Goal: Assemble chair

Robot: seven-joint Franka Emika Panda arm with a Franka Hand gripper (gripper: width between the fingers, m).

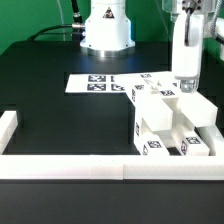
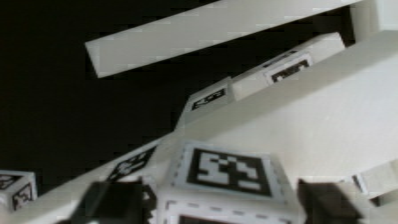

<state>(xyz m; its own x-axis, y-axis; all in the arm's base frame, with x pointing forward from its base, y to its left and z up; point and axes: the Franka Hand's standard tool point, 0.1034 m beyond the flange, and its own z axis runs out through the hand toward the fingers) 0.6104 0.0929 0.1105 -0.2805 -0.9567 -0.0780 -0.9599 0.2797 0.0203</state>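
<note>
The chair [image 1: 172,128] stands as a cluster of chunky white tagged parts at the exterior view's right, near the front wall. My gripper [image 1: 186,88] hangs straight down onto the top of its rear part. In the wrist view a white block with a black-and-white tag [image 2: 226,170] sits between my fingers [image 2: 118,200]. The gripper [image 2: 222,200] is open, and a thin strip of light shows between the block and the finger on one side. More tagged faces of the chair [image 2: 270,74] run away beyond the block.
The marker board [image 1: 100,83] lies flat on the black table behind the chair. A low white border wall [image 1: 70,168] runs along the front, with a short piece [image 1: 8,128] at the exterior view's left. The arm's base [image 1: 106,30] stands at the back.
</note>
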